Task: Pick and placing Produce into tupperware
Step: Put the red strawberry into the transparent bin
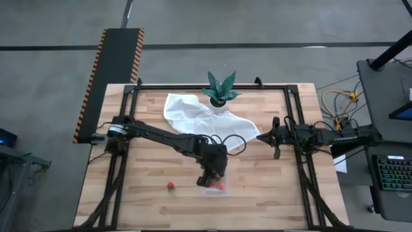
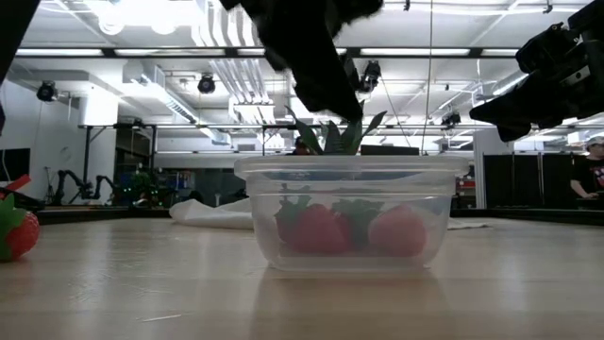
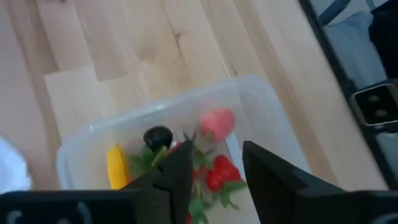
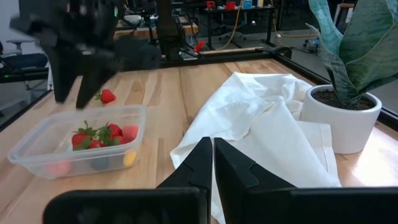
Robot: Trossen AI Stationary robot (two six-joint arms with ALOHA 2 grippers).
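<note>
I see my left gripper (image 3: 214, 171) hanging just above the tupperware (image 3: 261, 102), fingers parted with nothing between them. Inside the container lie the produce pieces: red strawberries (image 3: 222, 174), a pink piece (image 3: 217, 122), a dark round one (image 3: 157, 137) and a yellow sliver (image 3: 117, 166). One strawberry (image 1: 171, 186) sits alone on the wooden table (image 1: 148, 116), apart from the container. My right gripper (image 4: 211, 163) waits with fingers pressed together, empty, near the white cloth (image 4: 261, 124) and potted plant (image 4: 348, 74). Beyond is an industrial hall with ceiling lights.

Probably a robotics lab: exposed ceiling ducts (image 2: 170, 80), track lights (image 2: 206, 84), other robot arms (image 2: 71, 179) behind.
</note>
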